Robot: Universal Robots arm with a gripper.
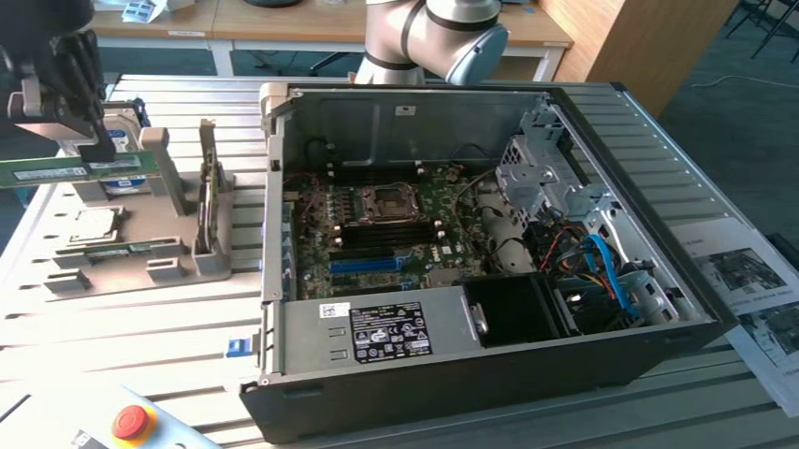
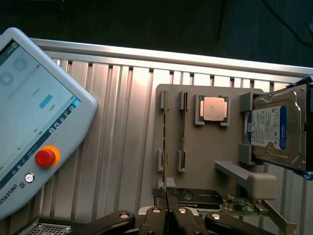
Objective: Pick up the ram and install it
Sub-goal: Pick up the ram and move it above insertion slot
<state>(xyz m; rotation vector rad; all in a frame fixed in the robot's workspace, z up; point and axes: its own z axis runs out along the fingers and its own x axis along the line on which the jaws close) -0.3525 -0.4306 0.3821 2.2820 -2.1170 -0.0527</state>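
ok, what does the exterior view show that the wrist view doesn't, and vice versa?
Exterior view: the open computer case with motherboard, power supply and blue cables; the arm; printed sheets on the exterior view's right.
Wrist view: the screen of the teach pendant.
Both: the gripper shut on the ram, the grey fixture with the second ram, processor chip and hard drive, the pendant's red stop button, the slatted table.
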